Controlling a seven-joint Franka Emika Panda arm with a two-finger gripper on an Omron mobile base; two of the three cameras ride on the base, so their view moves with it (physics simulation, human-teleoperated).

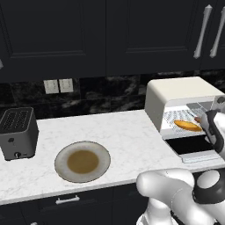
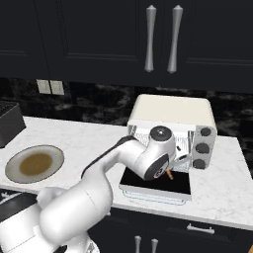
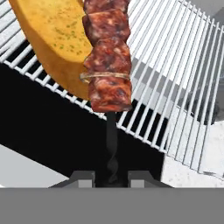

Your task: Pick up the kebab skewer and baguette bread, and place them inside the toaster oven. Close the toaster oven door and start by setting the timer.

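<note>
Golden baguette bread [image 3: 54, 39] lies on the toaster oven [image 1: 176, 94] rack; fingers [image 3: 110, 177] grip the kebab skewer [image 3: 108, 57].

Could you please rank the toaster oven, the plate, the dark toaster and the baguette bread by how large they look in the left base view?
1. toaster oven, partly cut off by the right edge
2. plate
3. dark toaster, close to the plate in apparent size, so that order is unsure
4. baguette bread, clearly smallest, lying on the oven's rack
</note>
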